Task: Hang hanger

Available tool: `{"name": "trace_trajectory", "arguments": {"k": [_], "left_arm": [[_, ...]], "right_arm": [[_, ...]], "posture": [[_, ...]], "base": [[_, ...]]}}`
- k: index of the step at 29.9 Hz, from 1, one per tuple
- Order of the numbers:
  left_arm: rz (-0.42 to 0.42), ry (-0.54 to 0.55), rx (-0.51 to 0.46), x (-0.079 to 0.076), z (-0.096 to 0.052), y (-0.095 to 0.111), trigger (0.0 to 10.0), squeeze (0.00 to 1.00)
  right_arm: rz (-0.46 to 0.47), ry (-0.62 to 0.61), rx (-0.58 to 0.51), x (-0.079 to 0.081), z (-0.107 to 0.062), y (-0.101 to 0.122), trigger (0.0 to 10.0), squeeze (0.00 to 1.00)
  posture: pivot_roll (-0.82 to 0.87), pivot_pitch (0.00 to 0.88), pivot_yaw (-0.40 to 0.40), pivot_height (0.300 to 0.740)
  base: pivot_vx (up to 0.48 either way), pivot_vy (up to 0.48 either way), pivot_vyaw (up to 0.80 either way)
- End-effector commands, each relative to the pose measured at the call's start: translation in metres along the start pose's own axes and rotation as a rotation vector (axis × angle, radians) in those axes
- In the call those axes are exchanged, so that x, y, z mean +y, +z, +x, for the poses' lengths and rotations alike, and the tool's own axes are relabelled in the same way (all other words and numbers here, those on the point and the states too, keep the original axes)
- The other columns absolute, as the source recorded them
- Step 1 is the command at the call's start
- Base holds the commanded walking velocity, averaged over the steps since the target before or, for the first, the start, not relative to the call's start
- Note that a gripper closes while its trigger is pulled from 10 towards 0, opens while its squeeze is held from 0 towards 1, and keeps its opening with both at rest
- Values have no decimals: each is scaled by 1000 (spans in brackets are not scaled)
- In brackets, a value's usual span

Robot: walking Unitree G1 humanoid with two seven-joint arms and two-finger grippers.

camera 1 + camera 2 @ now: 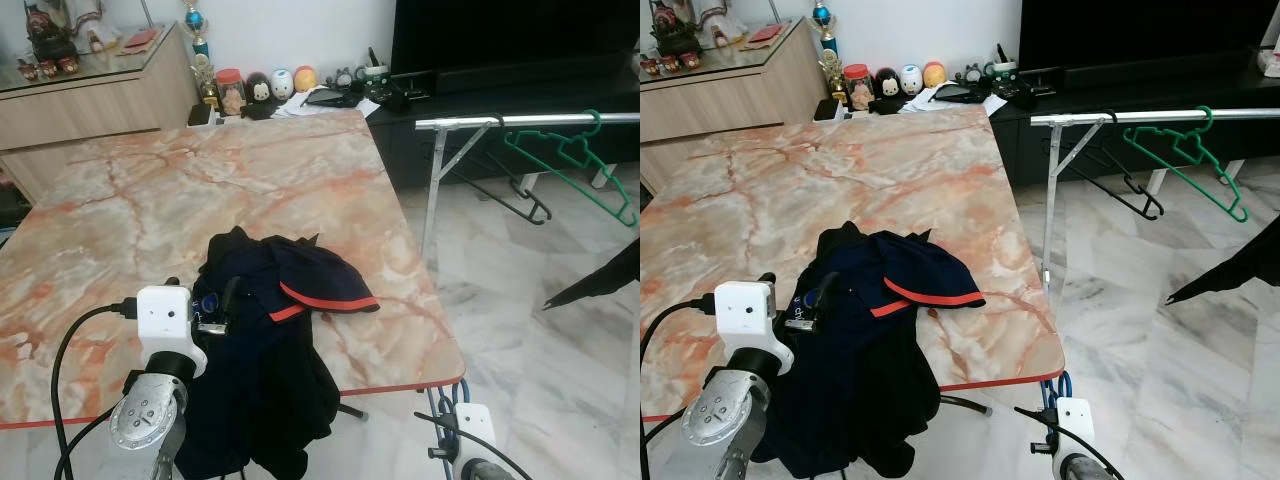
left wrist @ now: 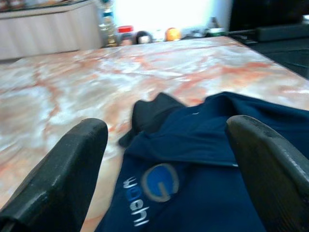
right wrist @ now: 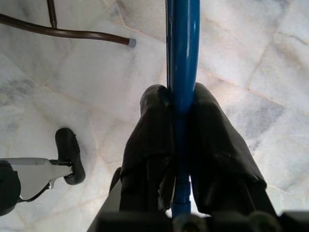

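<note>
A blue hanger (image 3: 183,43) is clamped between the black fingers of my right gripper (image 3: 182,96), held low over the floor by the table's near right corner. Part of the blue hanger (image 1: 1055,386) shows above that wrist. A dark blue garment (image 1: 270,370) with a red-trimmed sleeve lies heaped on the marble table (image 1: 200,190) and droops over its near edge. My left gripper (image 2: 166,125) is open just above the garment (image 2: 217,169), one finger to each side of its printed logo. A silver clothes rail (image 1: 520,120) stands to the right of the table.
On the rail hang a green hanger (image 1: 580,160) and a black hanger (image 1: 510,190). A dark pointed shape (image 1: 600,280) juts in at the right. A wooden cabinet (image 1: 90,90), small figurines and a black TV unit (image 1: 520,60) line the back. White marble floor (image 1: 540,350) lies on the right.
</note>
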State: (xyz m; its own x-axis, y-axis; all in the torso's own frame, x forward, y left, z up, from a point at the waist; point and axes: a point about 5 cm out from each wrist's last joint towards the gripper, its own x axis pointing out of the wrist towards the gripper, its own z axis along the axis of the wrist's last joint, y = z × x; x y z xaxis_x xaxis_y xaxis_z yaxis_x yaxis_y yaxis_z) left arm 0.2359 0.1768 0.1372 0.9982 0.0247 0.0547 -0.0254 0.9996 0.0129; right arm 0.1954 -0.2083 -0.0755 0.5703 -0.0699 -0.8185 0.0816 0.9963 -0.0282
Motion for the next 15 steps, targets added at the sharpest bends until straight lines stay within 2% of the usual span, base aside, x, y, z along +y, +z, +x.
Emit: {"name": "trace_trajectory", "arguments": {"k": [1, 3, 15], "left_arm": [[-5, 63, 12, 9, -1, -4, 10000, 0], [-5, 89, 15, 11, 0, -6, 10000, 0], [-27, 72, -5, 3, 5, -6, 10000, 0]], "right_arm": [[-3, 2, -5, 1, 0, 1, 10000, 0], [-4, 0, -4, 0, 0, 1, 10000, 0], [1, 5, 0, 4, 0, -2, 10000, 0]], "posture": [[-38, 0, 49, 740], [-46, 0, 56, 740], [-63, 0, 81, 740]], "base": [[0, 0, 0], [0, -292, 0], [0, -480, 0]]}}
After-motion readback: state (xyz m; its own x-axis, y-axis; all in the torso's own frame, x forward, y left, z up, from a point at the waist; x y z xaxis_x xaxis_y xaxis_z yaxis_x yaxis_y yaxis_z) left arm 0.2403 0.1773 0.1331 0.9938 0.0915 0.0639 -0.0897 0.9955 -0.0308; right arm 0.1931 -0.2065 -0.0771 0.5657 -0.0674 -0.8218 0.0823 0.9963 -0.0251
